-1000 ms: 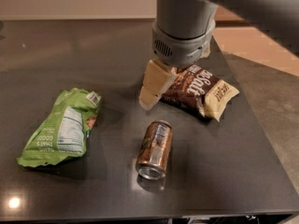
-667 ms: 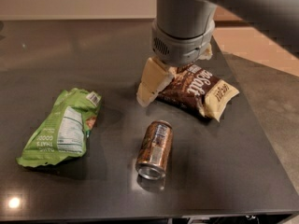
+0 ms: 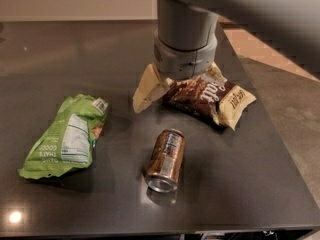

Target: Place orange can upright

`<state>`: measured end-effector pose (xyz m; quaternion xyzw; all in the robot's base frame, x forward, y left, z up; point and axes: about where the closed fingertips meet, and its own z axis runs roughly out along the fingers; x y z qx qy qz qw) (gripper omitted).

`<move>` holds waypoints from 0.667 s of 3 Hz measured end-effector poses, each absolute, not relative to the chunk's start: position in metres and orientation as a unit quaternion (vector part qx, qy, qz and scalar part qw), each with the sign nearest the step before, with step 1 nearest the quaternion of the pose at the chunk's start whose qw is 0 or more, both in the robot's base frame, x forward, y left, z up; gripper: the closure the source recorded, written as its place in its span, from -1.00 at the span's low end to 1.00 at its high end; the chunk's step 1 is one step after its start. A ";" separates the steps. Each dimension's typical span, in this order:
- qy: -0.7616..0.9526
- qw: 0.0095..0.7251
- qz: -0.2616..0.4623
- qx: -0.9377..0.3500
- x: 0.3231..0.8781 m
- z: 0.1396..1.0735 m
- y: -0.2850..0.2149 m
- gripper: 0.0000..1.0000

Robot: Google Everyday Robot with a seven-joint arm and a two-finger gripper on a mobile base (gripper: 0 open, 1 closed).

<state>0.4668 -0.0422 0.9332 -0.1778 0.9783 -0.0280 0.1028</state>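
The orange can (image 3: 166, 160) lies on its side on the dark table (image 3: 240, 184), near the front edge. Its silver open-end rim faces the front and its body points away from me. My gripper (image 3: 149, 90) hangs under the thick grey wrist (image 3: 184, 44), behind the can and about in line with it. It is well apart from the can, at the left end of a brown-and-cream snack bag (image 3: 212, 98). The gripper holds nothing that I can see.
A green snack bag (image 3: 67, 136) lies flat at the left of the table. The brown-and-cream bag lies behind and right of the can. The table's right edge (image 3: 280, 134) drops to a grey floor.
The gripper has shifted a little to the left along the brown bag's end. The can and both bags have not moved.
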 end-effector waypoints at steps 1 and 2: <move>0.992 0.078 -0.007 -0.101 0.455 0.916 -0.029 -1.00; 0.998 0.054 -0.003 -0.031 0.442 0.902 -0.017 -1.00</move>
